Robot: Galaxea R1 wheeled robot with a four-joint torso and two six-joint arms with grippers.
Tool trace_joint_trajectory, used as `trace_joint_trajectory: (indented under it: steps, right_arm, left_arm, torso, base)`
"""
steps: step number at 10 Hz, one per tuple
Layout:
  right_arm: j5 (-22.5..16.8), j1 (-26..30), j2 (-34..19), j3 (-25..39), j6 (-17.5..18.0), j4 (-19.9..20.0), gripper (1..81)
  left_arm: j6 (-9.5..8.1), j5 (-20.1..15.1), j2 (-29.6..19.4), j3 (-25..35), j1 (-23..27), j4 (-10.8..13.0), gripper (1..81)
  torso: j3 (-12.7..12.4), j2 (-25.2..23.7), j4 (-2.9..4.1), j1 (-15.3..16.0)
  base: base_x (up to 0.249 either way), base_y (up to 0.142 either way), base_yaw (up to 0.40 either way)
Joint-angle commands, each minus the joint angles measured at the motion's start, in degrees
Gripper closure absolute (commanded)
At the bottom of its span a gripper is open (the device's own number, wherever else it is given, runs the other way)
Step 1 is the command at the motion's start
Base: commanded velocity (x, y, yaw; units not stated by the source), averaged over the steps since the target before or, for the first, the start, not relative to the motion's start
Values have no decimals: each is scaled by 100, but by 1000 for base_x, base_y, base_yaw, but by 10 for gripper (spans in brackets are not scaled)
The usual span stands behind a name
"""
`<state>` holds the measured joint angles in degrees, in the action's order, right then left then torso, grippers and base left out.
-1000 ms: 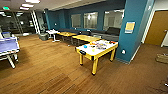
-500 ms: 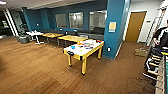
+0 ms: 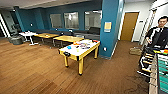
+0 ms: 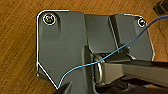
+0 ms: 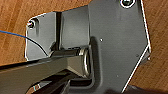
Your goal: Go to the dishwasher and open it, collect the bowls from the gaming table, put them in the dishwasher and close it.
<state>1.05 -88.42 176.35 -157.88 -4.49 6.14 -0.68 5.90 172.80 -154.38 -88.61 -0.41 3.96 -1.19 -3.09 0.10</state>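
Note:
The gaming table [image 3: 72, 56], with a glossy white top and yellow sides and legs, stands in the middle of the head view on the wood-look floor, some way ahead of me. A small bright blue bowl [image 3: 69, 47] sits on its top near the left end. Beside it lies a cluster of red, orange and pale items [image 3: 83, 45]; I cannot make out other bowls among them. The dishwasher is out of view. Both wrist views look down past my own dark plate onto the brown floor.
A blue pillar [image 3: 108, 27] rises just behind the table, with a wooden door [image 3: 128, 26] to its right. A person [image 3: 158, 32] stands at the far right beside a green-field football table [image 3: 162, 72]. Low yellow tables [image 3: 67, 38] and a sofa [image 3: 87, 32] line the back wall.
The whole head view has shifted: the camera has turned right. The gaming table now shows further left, and the person and football table have come into the picture.

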Motion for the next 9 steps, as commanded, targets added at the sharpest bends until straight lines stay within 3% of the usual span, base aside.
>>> trace_joint_trajectory:
  steps: [1,9]
  right_arm:
    - [-342,250,8,13,-8,-8,10]
    - [-342,267,17,39,-8,-8,10]
  left_arm:
    - [24,-326,-26,31,190,-29,10]
    - [16,-335,-17,31,182,-29,10]
  torso:
    - [0,0,0,0]
    - [0,0,0,-5]
  base:
    - [0,0,0]
    - [22,0,0]
